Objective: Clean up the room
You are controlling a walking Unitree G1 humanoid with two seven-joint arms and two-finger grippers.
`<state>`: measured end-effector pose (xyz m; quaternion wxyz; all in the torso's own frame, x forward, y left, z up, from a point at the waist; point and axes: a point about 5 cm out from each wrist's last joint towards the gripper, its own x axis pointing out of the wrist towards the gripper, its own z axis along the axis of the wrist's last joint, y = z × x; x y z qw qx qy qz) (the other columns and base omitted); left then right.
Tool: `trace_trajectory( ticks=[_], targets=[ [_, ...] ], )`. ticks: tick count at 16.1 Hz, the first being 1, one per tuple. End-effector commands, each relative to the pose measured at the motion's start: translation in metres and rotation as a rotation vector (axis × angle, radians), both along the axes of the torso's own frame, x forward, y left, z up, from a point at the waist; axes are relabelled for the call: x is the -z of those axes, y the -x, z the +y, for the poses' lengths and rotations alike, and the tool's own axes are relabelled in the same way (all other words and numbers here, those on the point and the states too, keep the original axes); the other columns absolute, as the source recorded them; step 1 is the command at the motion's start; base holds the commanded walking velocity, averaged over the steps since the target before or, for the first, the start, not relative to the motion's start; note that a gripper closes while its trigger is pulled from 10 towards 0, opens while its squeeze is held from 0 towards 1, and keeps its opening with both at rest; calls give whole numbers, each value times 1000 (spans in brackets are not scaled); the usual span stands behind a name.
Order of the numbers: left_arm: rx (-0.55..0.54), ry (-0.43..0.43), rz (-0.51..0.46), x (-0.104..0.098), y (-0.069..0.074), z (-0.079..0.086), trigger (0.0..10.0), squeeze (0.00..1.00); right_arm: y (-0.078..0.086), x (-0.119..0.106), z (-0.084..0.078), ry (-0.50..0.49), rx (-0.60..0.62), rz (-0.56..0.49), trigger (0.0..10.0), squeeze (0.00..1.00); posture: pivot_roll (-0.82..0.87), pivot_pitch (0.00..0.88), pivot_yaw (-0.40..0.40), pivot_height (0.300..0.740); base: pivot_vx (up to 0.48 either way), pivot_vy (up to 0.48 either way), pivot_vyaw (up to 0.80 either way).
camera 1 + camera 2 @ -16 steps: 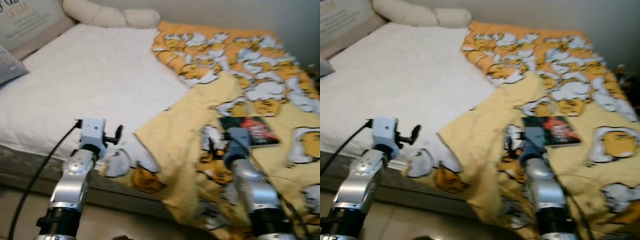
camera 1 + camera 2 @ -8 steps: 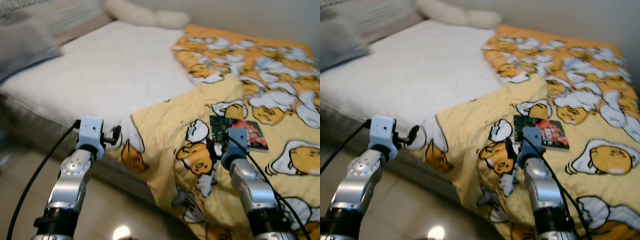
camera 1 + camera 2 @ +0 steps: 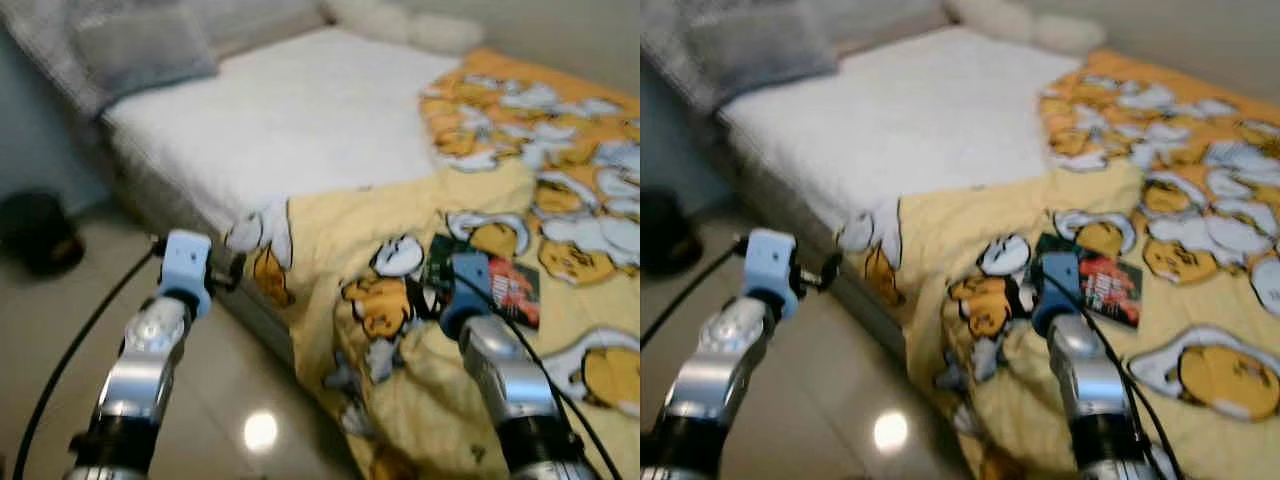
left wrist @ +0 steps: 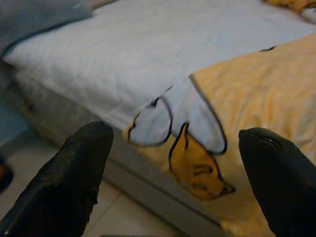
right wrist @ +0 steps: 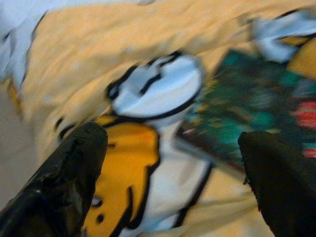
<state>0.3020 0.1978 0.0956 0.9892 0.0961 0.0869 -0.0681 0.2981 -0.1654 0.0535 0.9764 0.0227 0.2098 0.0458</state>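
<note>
Floor: a dark object [image 3: 38, 232] sits on the tiles at my far left, beside the bed [image 3: 180, 205]; too blurred for me to name, so I leave it for now.
Left gripper: my left gripper [image 4: 177, 177] hovers with its fingers spread wide and nothing between them, facing the blanket corner [image 4: 190, 143] that droops over the mattress edge.
Sheet: the white sheet [image 3: 300, 115] lies bare on the left half of the bed, with a grey pillow [image 3: 140, 45] at its head.
Blanket: the yellow cartoon blanket [image 3: 560, 260] is bunched across the right half and spills toward the floor.
Book: the book [image 3: 1095, 285] lies flat on the blanket, near the bed's edge, just past my right wrist.
Right gripper: my right gripper [image 5: 173, 173] is spread and empty, aimed at the book's near corner [image 5: 207, 143].
Advice: I judge the book is the thing to clear first. I would steady the view, bring the right gripper low over the near edge, and close on the cover alone so no blanket fold gets caught.
</note>
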Motion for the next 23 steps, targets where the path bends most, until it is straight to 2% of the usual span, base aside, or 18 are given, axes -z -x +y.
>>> trace_trajectory(
  ticks=[1, 2, 5, 7, 8, 9, 14, 19, 23],
  targets=[
    [-6, -14, -2, -1, 0, 4, 10000, 1000, -1, -3, 7, -35, -27, -7, 10000, 1000, 17, 0, 19, 740, 0, -442, 800],
    [-6, -12, -4, -1, 0, 4, 10000, 1000, -1, -4, 8, -55, -25, -18, 10000, 1000, 17, 0, 19, 740, 0, -315, 0],
    [7, 2, 7, 0, 0, 2, 10000, 871, -1, -3, 8, -65, -31, -4, 10000, 1000, 20, 0, 18, 740, 0, 0, 0],
    [29, -14, 9, 1, 0, -1, 10000, 827, -1, -3, 8, -66, -28, 0, 10000, 1000, 20, 0, 18, 740, 0, 0, 0],
    [36, -15, 7, 1, 0, -1, 10000, 820, -1, -2, 8, -69, -26, 5, 10000, 835, 20, 0, 18, 740, 0, 0, 0],
    [48, -9, 3, 0, 0, -3, 10000, 800, 0, -1, 7, -62, -15, 19, 10000, 0, 20, 0, 18, 740, 0, 0, 0],
    [61, 5, 0, -1, -1, -4, 10000, 808, -2, -1, 6, -49, -16, 31, 10000, 0, 22, 0, 14, 740, 0, 0, 0],
    [82, 17, 3, -1, 0, -5, 10000, 812, -3, -3, 7, -60, -15, 22, 10000, 0, 22, 0, 15, 740, 265, 0, -784],
    [87, 9, 6, 0, 2, -6, 10000, 796, -2, -2, 7, -59, -21, 16, 10000, 0, 23, 0, 15, 740, 222, 0, -116]
  ],
)
